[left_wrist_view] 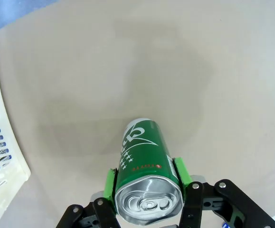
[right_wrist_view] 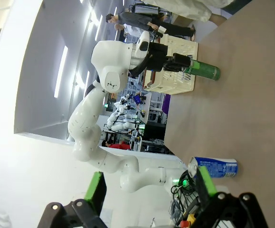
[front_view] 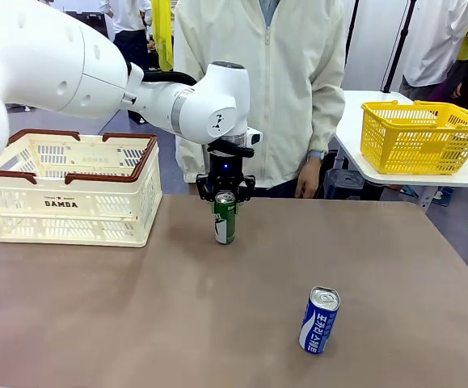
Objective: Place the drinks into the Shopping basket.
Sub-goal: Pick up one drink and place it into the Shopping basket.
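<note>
Left gripper (front_view: pixel 225 197) clamps green can (front_view: pixel 225 220), apparently on table (front_view: pixel 137 315).

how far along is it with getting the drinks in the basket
Neither can is in the Shopping basket yet. In hand: the left gripper is shut on the green can, upright beside the basket. Left: the blue-and-white can stands alone on the table, and the right gripper is open and empty.
</note>
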